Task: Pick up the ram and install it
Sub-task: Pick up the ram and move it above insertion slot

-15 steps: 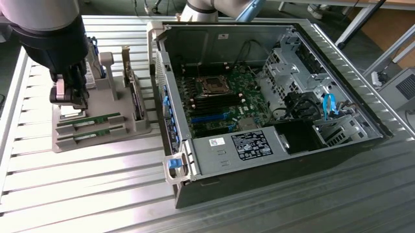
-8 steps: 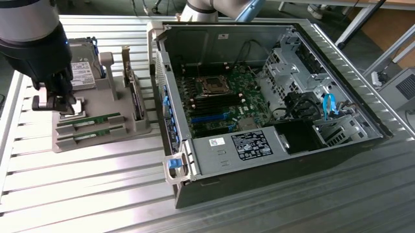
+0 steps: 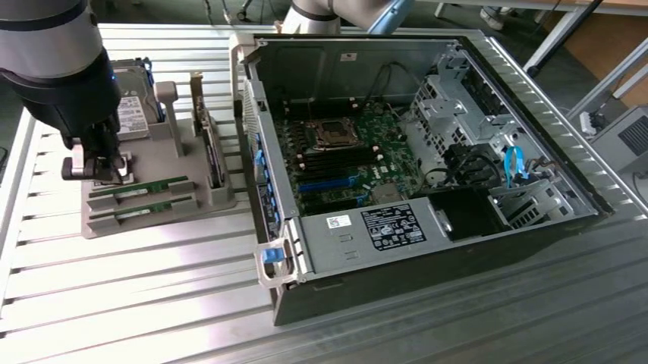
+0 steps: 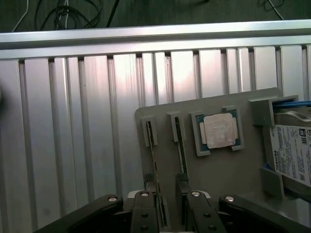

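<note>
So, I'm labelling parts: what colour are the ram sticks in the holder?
The ram sticks are green; the exterior view shows it best.

Strong light is glaring off the ribbed metal tabletop (image 3: 132,288) in the exterior view, washing its slats almost white. The open computer case (image 3: 303,53) is holding its interior in dimmer shade, and the arm (image 3: 51,45) close to the lens is looking soft. In the wrist view the slats are giving off a pale pinkish sheen, the background beyond them is sinking into darkness, and the black jaws are sitting in shadow.
</note>
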Tool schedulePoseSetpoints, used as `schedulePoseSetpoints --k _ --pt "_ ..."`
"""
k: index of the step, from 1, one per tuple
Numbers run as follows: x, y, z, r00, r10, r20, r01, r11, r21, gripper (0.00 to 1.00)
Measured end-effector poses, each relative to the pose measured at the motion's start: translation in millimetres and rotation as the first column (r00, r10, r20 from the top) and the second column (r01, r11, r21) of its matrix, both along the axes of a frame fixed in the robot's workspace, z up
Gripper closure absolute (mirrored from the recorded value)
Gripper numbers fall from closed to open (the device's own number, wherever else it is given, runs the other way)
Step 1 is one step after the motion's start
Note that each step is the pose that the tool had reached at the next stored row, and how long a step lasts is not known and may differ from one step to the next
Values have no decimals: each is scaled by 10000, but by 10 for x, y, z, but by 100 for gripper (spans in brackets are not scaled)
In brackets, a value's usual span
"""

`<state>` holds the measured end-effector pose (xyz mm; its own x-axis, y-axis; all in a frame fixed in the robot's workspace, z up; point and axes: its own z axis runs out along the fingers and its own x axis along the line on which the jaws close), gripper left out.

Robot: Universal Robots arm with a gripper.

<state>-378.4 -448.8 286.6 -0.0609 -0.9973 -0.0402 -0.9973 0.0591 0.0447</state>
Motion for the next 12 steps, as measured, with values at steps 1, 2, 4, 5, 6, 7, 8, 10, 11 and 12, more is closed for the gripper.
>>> schedulePoseSetpoints --k 1,2,4,5,6,7,8,10,11,12 --pt "6 0 -6 10000 11 -1 -11 10000 -1 71" --pt "18 0 -16 10000 29 -2 -29 10000 -2 71" --pt "35 0 -45 10000 70 -3 -70 10000 -2 71" --pt "36 -6 -67 10000 76 -2 -76 10000 -2 71" --pt "36 -11 -87 10000 78 -3 -78 10000 -1 71" --pt "35 -18 -114 10000 81 -2 -81 10000 -1 71" --pt "35 -22 -143 10000 89 -2 -89 10000 -1 71" --pt "36 -24 -169 9998 198 -2 -198 9998 -1 71" --pt "36 -24 -177 9994 346 -3 -346 9994 -1 71" --pt "36 -24 -187 9982 594 -3 -594 9982 -1 71"
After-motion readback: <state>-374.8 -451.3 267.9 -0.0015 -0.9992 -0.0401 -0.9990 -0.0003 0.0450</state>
